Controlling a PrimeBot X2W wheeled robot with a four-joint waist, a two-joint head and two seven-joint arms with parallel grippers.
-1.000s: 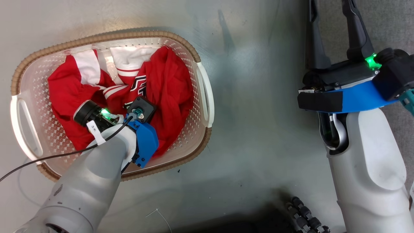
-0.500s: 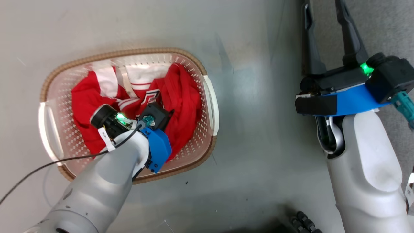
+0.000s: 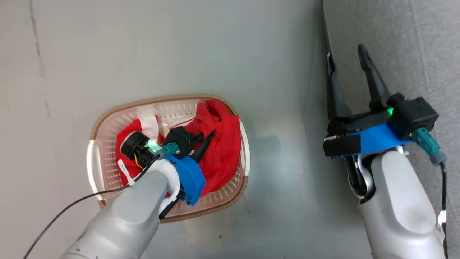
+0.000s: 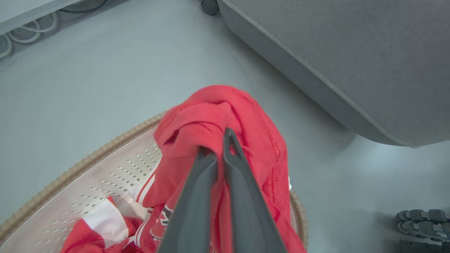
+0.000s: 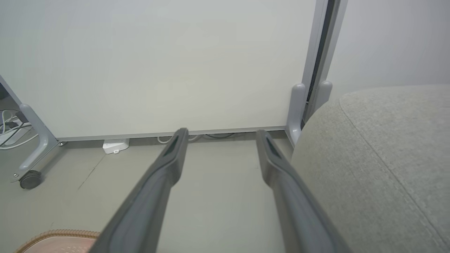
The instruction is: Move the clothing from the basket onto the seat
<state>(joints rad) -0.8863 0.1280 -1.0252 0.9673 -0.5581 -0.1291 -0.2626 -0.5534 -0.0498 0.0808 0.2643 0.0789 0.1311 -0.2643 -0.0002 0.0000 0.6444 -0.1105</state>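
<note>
My left gripper (image 3: 212, 135) is shut on a fold of the red clothing (image 3: 222, 154), holding it bunched above the basket (image 3: 165, 99). In the left wrist view the fingers (image 4: 232, 165) pinch the top of the red cloth (image 4: 211, 112), which hangs down into the basket (image 4: 105, 147). More red and white clothing (image 4: 95, 225) lies on the basket's floor. The grey seat (image 3: 413, 54) runs along the right. My right gripper (image 3: 345, 51) stands open at the seat's edge with nothing between its fingers; in its own view the gripper (image 5: 221, 133) is beside the seat (image 5: 379, 158).
Grey floor lies between basket and seat (image 4: 351, 52). A white panel on a wheeled frame (image 5: 30, 179) stands ahead of the right gripper. Cables (image 4: 21, 35) lie along the wall. A dark ribbed object (image 4: 422, 218) sits on the floor near the seat.
The head camera has risen, so the basket looks smaller and lower. My left gripper has come up from the heap with a fold of red cloth. The right gripper stays open.
</note>
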